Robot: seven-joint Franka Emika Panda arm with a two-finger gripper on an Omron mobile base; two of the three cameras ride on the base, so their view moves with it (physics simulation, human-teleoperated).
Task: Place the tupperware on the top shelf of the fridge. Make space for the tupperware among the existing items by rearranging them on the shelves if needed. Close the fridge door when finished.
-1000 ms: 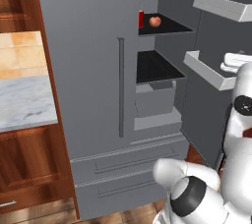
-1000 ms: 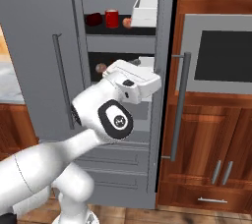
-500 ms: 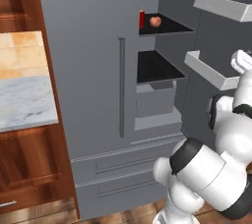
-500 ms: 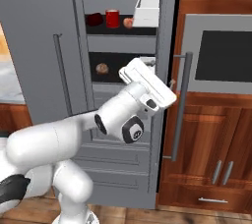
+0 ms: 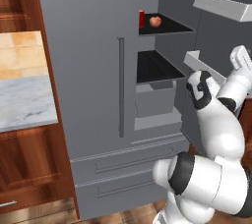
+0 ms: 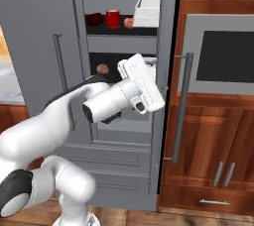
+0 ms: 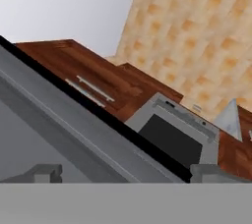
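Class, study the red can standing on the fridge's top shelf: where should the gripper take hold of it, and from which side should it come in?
Grip the red can around its upright round body, jaws to either side, coming in level from the fridge's open front. The top shelf is open there, while the apple and a dark red item flank it closely.

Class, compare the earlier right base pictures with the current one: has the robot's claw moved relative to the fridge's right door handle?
Yes. The claw has swung right, toward the fridge's right door handle.

Even, flat rendered light (soft, slightly blurry).
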